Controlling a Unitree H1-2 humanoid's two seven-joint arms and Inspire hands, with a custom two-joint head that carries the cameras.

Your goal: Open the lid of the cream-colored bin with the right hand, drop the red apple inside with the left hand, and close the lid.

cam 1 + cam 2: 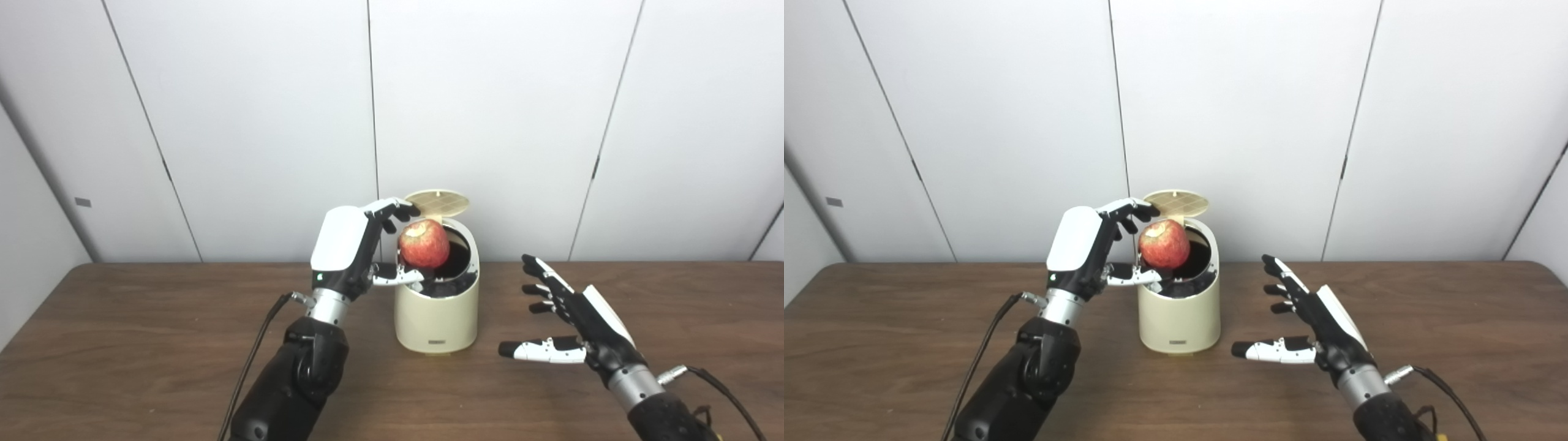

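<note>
Apple [424, 244] hiding bin [436, 318] interior

A lab-like test room: bare white wall panels [490, 122] behind a plain wooden table [122, 343].

Bright, even overhead light, soft faint shadows, mild overall softness, slight glare on the tabletop [122, 343].

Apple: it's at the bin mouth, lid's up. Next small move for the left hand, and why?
Probably spread the fingers and let go. The left hand holds the red apple right over the dark opening of the cream-colored bin, the lid is tipped back clear of it, and the right hand waits open beside the bin, touching nothing.
</note>
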